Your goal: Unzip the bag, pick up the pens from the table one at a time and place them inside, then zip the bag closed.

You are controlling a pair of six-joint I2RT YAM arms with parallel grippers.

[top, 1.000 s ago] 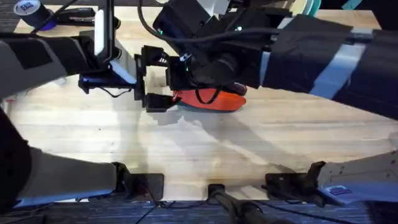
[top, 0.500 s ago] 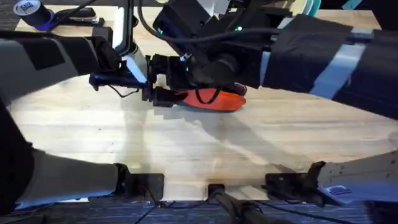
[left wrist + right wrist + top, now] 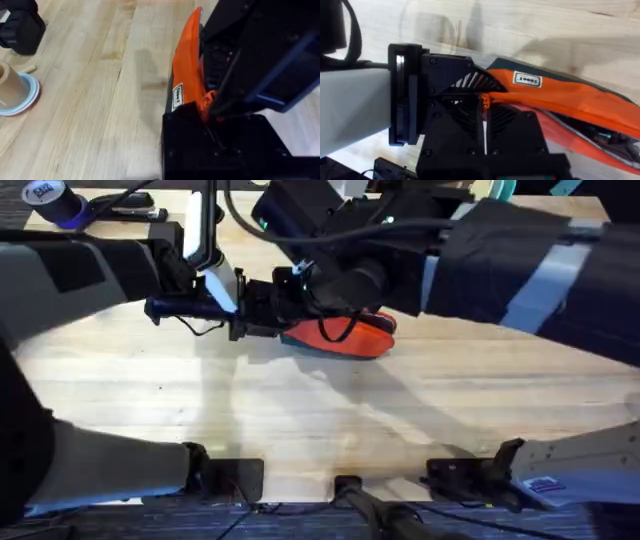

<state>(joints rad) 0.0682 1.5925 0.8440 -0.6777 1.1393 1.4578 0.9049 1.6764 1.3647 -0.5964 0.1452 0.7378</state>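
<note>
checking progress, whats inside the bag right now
The bag gapes along its zipper, showing a dark interior with one small teal-marked item; whether that is a pen is unclear. The rest of the inside is hidden by fabric and the pincers.

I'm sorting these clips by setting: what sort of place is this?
Probably a workshop or lab bench: a wooden butcher-block table, a tape roll lying on it, and two robot arms working on an orange bag.

An orange-red fabric bag (image 3: pixel 345 337) with a dark navy base and a small white label lies lengthwise on the light wooden table (image 3: pixel 330 415), slightly toward twelve o'clock of centre, its zipper partly open.
</note>
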